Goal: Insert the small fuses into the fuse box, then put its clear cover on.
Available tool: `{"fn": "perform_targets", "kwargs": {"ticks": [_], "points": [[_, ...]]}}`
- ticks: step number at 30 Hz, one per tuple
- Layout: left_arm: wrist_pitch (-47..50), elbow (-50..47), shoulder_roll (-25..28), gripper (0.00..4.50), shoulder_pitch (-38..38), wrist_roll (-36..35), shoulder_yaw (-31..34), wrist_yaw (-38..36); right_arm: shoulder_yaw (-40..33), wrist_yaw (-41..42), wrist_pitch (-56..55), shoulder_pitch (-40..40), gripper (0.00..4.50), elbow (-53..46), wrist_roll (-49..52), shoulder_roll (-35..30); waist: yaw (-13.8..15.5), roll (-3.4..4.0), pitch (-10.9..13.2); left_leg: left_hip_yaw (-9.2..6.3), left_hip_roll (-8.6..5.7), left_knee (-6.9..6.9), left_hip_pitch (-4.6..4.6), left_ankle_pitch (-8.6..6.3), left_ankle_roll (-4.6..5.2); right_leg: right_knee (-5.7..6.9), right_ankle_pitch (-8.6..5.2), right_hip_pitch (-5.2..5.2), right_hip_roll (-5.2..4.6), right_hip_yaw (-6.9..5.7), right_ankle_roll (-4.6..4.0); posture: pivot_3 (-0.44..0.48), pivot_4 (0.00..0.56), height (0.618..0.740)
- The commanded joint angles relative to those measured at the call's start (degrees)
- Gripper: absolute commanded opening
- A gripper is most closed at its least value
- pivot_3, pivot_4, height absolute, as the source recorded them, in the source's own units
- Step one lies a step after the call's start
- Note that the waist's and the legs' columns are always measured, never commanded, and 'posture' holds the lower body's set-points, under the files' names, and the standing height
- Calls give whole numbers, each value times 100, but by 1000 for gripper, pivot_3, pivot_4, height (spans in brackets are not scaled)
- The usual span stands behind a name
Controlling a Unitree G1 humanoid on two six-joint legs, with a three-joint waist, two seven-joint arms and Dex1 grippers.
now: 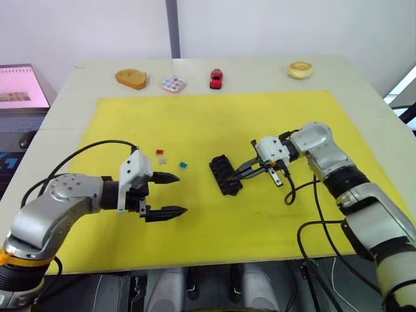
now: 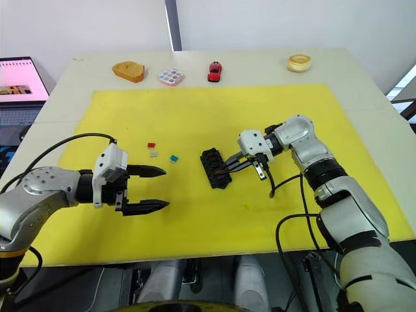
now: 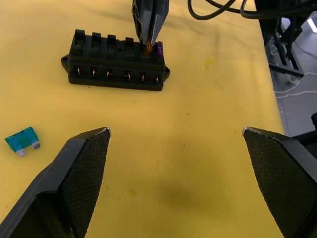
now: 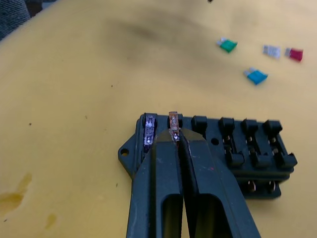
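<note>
Right pincer (image 4: 174, 135): pinching orange fuse (image 4: 173, 119) at fuse box (image 4: 233, 148) slot, purple fuse (image 4: 148, 130) seated alongside. Left pincer (image 1: 170, 194): spread; teal fuse (image 3: 22, 140) just beside it, box ahead.

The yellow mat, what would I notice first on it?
The black fuse box in the middle of the yellow mat, where the right fingers pinch an orange fuse into a slot beside a purple one. To its left lie loose fuses, near the open left fingers.
</note>
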Motion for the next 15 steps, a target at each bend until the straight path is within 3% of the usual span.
{"fn": "perform_targets", "kwargs": {"ticks": [1,15], "points": [[-39,-51,-38,4476,-14,-79,133,49,38,20,139,-163,0,-83,15,-106,2,0,0,0,0,0,0,0,0,0,0,-1,0,0,0,0,150,740],[-32,-52,-131,4476,-41,-26,77,167,209,20,1366,-258,0,-683,86,-267,10,0,0,0,-1,0,-1,0,0,1,1,-2,-3,0,0,0,150,740]]}}
